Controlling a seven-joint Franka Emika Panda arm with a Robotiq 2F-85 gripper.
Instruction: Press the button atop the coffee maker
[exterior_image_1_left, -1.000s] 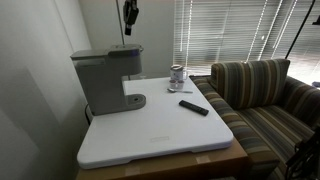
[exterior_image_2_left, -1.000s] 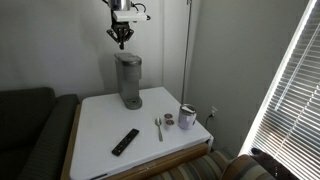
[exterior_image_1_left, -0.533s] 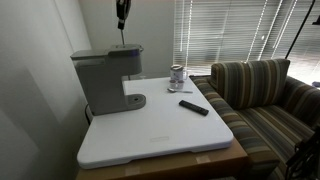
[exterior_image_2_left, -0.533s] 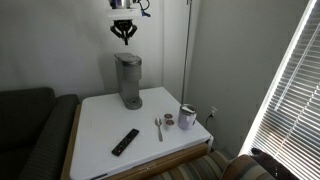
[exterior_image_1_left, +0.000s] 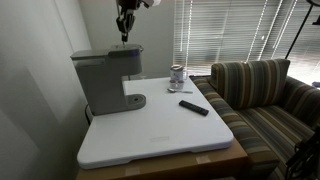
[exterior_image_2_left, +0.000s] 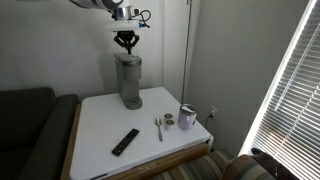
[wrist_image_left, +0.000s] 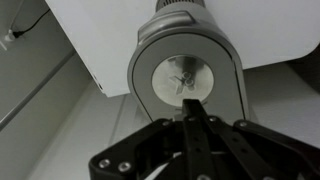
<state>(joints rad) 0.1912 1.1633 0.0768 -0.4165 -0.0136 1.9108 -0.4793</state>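
We hold our gripper (exterior_image_2_left: 127, 46), fingers pressed together and empty, just above the coffee maker (exterior_image_2_left: 127, 82) on the table's (exterior_image_2_left: 95, 135) far side.

1. The hand (exterior_image_2_left: 126, 44), fingers pinched together, hangs just above the coffee maker (exterior_image_2_left: 127, 82).
2. The coffee maker stands on a white desk (exterior_image_2_left: 100, 125).
3. A black remote (exterior_image_2_left: 125, 141), a spoon (exterior_image_2_left: 158, 127) and a jar (exterior_image_2_left: 187, 116) are also on the desk.

White tabletop (exterior_image_2_left: 100, 125) — black remote (exterior_image_2_left: 125, 141) near its front edge; spoon (exterior_image_2_left: 158, 127) and glass jar (exterior_image_2_left: 187, 117) toward its corner; striped sofa (exterior_image_1_left: 255, 95) beside it.
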